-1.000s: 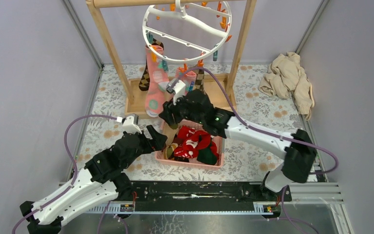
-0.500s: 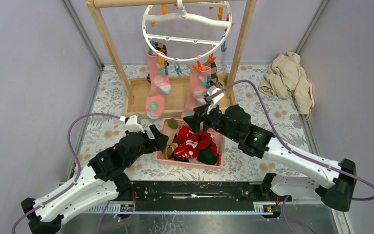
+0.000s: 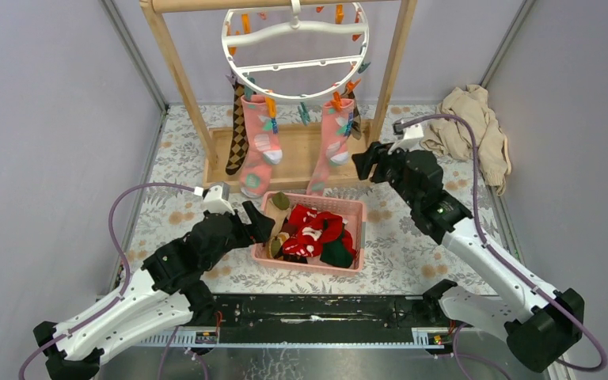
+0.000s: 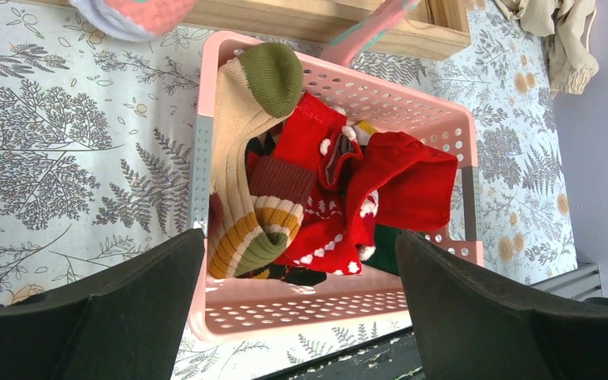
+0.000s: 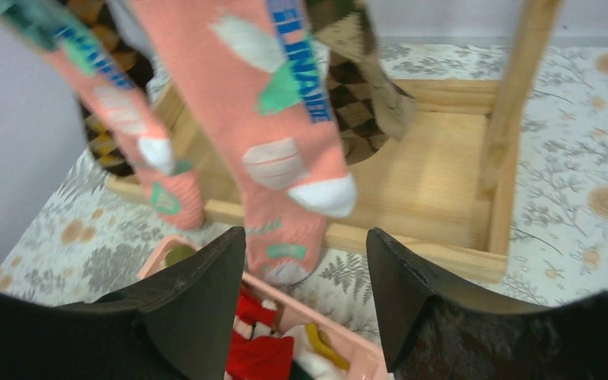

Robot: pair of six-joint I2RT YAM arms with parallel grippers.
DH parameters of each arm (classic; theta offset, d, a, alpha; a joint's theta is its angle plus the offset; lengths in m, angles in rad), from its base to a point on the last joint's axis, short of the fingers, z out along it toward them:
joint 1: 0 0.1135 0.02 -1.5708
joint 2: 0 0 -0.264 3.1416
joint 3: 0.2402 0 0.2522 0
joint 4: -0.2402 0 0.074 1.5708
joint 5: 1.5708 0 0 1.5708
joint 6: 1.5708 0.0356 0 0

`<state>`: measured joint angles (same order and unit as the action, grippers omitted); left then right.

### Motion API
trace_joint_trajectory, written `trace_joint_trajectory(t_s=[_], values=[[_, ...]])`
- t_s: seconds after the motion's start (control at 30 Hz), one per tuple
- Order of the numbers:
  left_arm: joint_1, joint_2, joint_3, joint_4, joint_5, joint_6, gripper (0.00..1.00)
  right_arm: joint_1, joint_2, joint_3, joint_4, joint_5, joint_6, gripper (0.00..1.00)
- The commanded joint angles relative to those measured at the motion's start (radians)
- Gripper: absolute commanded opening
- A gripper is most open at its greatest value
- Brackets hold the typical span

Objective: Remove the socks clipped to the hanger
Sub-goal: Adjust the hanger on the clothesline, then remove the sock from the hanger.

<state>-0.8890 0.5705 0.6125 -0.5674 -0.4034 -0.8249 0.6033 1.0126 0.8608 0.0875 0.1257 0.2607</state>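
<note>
TOP VIEW
Hanger (image 3: 294, 49): white ring, hooked on the top bar of the wooden rack (image 3: 176, 75); orange and teal clips round the rim.
Pink socks (image 3: 263, 144): two, clipped at the ring's near edge, one left and one right, hanging over the rack's base.
Argyle sock (image 3: 238, 134): brown, clipped at the left, just beside the left pink one; a second dark one partly hidden behind the right pink one.
Basket (image 3: 307, 267): pink, on the table (image 3: 166, 207) just in front of the rack, holding loose socks.
Left gripper (image 3: 258, 222): at the basket's left rim.
Right gripper (image 3: 366, 162): raised to the right of the right-hand pink sock, near it but apart.
Beige cloth (image 3: 471, 127): heaped in the far right corner.

LEFT WRIST VIEW
Left jaws: spread wide, empty, above the basket's near wall.
Basket contents: striped sock (image 4: 245, 119), beige with an olive toe, along the left wall; red socks (image 4: 400, 186) with white marks beside it.

RIGHT WRIST VIEW
Right jaws: spread apart, empty.
Nearer pink sock: toe seen in the gap, beyond the fingertips; contact cannot be told.
Background: argyle behind the pink, second pink sock at left, basket corner at the bottom.
</note>
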Motion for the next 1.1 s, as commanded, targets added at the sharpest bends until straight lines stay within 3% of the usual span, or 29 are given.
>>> trace_joint_trajectory(t_s=[0.0, 0.4, 1.07], values=[[0.0, -0.004, 0.038, 0.047, -0.001, 0.012, 0.99, -0.141, 0.037, -0.005, 0.079, -0.122, 0.083, 0.64], [0.001, -0.007, 0.047, 0.045, 0.008, 0.022, 0.99, -0.306, 0.284, 0.037, 0.326, -0.284, 0.134, 0.56], [0.0, 0.005, 0.049, 0.045, 0.003, 0.022, 0.99, -0.323, 0.524, 0.17, 0.495, -0.363, 0.072, 0.59]])
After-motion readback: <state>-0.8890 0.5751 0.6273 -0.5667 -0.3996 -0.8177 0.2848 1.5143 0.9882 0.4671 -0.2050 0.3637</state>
